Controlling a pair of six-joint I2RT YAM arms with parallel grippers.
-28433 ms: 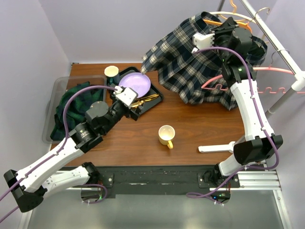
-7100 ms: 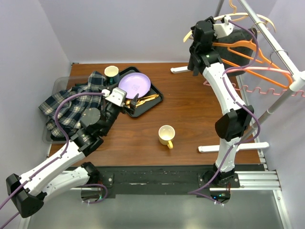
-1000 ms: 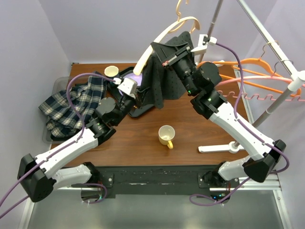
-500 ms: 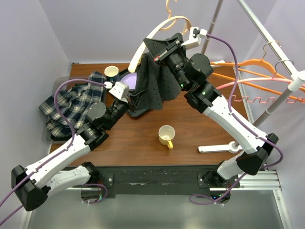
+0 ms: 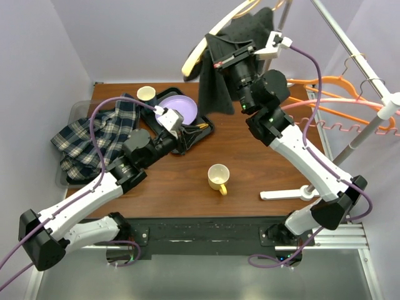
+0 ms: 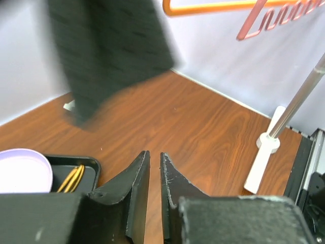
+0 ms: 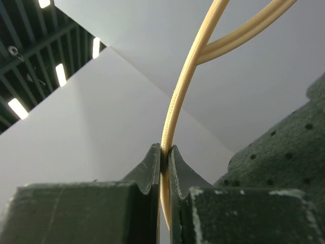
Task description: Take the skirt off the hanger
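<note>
Two arms | right jaws clamped on hanger (image 7: pixel 171 114) | skirt (image 5: pixel 215 87) hangs clear above left jaws: slightly parted, empty

Above the left claw (image 6: pixel 151 158), the dark skirt (image 6: pixel 109 51) was blurred and cut off by the top edge. The cream hanger (image 7: pixel 174 101) ran out of frame above the right claw (image 7: pixel 165 151), its hook unseen there.
</note>
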